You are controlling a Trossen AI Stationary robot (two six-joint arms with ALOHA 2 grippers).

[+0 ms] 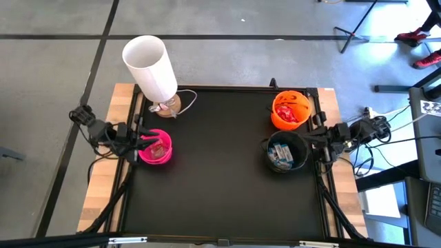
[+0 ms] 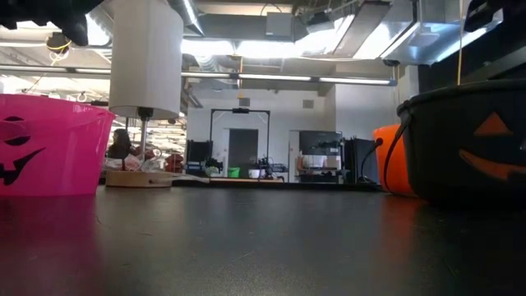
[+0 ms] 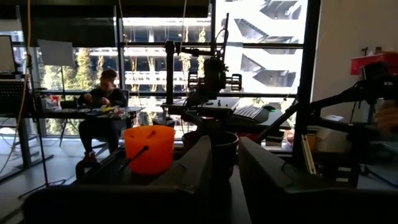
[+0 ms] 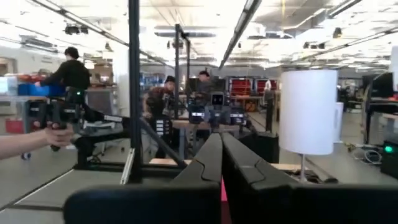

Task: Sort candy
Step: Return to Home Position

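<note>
Currently the left gripper [image 3: 225,144] is hanging at centre left, jaws slightly parted and empty, beside the pink bowl [image 1: 156,162]. Candy [image 1: 160,147] is lying in it, and in the orange bowl [image 1: 274,118] and black bowl [image 1: 266,153] at centre right. Pieces are likely handling light, crinkly, slippery: pinch across the body. Beside them the right gripper [image 4: 221,135] is resting, jaws closed, empty.

High view: overhead light is bright and even. The white lamp shade [image 1: 150,65] is close to overexposed, and floor glare [image 1: 386,21] shows far right of the lamp. The black table mat [image 1: 220,186] reflects little.

Low view: ceiling light strips [image 2: 246,78] right of the lamp burn out. The pink bowl [image 2: 49,144] left of the lamp tints the mat.

Left wrist view: windows [image 3: 261,43] backlight the left gripper [image 3: 225,143], which appears in silhouette.
</note>
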